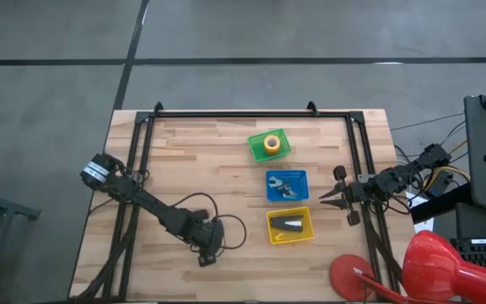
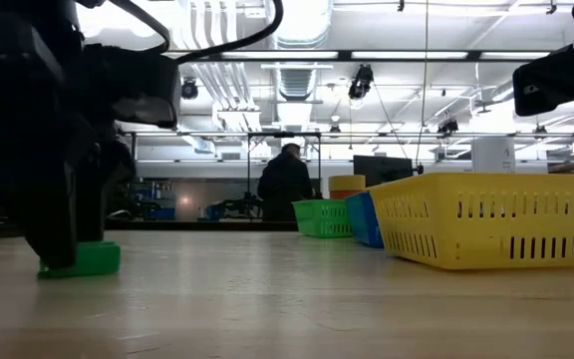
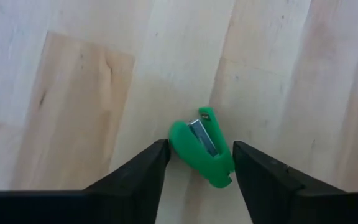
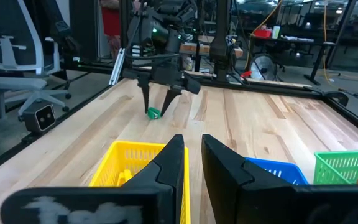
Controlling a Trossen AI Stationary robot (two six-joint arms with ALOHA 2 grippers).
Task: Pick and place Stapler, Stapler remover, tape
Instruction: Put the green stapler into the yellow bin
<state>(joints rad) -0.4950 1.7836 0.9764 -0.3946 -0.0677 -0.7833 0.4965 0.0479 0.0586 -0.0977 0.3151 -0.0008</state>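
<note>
A small green piece with a metal strip (image 3: 202, 149) lies flat on the wood near the table's near edge, also low in the low view (image 2: 88, 259). My left gripper (image 3: 201, 149) points down over it, open, one finger on each side. The dark stapler (image 1: 291, 224) lies in the yellow basket (image 1: 270, 238). In the green basket (image 1: 253, 148) sits the tape (image 1: 270, 143). The blue basket (image 1: 269, 192) holds a small dark and silvery tool (image 1: 287, 186), perhaps pliers. My right gripper (image 1: 322, 196) waits level at the right, fingers nearly together. My left gripper comes at the green piece from above, slanting, with its fingers (image 3: 157, 162) beside the piece's two long sides (image 3: 174, 140). The piece lies on the table. I cannot tell whether the fingers touch it.
The three baskets stand in a row right of the table's middle, with bare wood (image 1: 226, 169) between them and my left gripper. Black frame rails (image 1: 251, 113) run along the far and side edges. A red lamp (image 1: 433, 266) sits off the near right corner. A person (image 2: 285, 184) stands far behind.
</note>
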